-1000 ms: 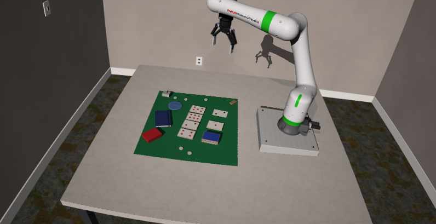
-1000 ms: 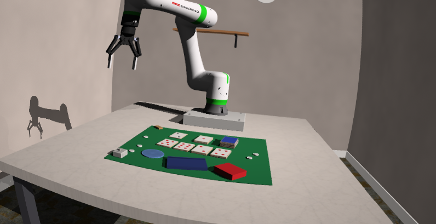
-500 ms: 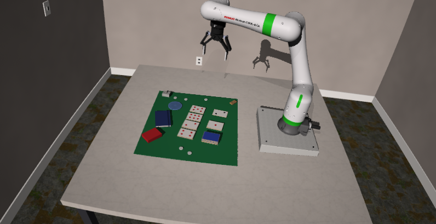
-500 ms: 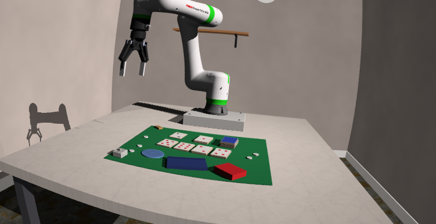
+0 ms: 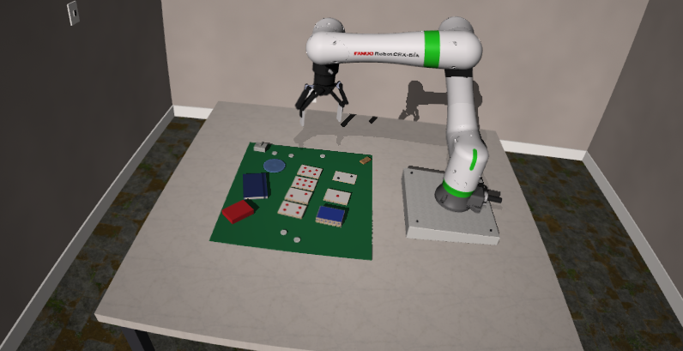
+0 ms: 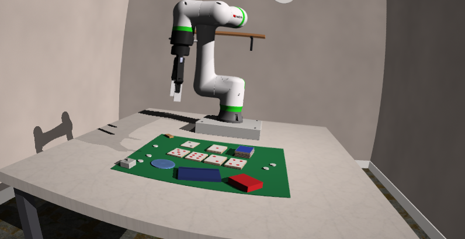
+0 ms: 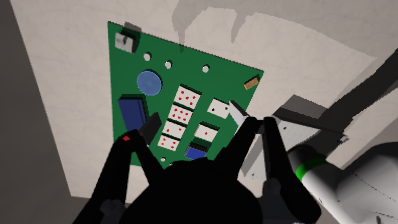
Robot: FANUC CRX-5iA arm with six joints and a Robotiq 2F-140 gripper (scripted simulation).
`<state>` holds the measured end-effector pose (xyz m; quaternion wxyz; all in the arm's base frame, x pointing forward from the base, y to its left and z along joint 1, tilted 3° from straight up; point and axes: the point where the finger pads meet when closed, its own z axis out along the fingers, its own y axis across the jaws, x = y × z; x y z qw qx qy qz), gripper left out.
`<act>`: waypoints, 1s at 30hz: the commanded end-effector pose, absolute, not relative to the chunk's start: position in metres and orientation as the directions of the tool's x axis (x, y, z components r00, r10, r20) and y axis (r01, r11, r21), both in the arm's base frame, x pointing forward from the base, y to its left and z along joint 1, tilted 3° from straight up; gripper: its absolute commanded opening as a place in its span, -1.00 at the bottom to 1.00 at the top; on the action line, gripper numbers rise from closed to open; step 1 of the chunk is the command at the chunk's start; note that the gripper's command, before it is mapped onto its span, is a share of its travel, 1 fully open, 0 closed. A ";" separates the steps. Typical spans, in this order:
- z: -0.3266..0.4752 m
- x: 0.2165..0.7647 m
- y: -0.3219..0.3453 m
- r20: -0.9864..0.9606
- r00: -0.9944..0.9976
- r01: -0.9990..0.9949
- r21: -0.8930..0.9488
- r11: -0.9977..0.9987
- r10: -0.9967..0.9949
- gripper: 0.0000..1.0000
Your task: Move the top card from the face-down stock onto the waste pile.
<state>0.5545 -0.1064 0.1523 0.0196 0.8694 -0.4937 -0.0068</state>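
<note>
The gripper [image 5: 321, 108] hangs released, fingers spread on nothing, above the table's [image 5: 334, 291] far side. Below and well ahead of it, on the green mat [image 5: 238, 233], the blue-backed stock [image 5: 330, 214] sits just beside the waste pile [image 5: 337, 196].

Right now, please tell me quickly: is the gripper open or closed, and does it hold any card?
Gripper: open wide, holding nothing; it hangs above the far part of the green mat.
</note>
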 end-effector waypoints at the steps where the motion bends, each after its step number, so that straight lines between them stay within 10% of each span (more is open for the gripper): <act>1: 0.132 0.548 -0.040 -0.004 0.720 -0.693 0.029 -0.720 -0.694 1.00; 20: 0.054 0.447 0.165 -0.051 0.998 -0.041 0.001 -0.999 -0.041 1.00; 30: 0.050 0.439 0.175 -0.052 0.998 -0.020 0.000 -1.000 -0.020 1.00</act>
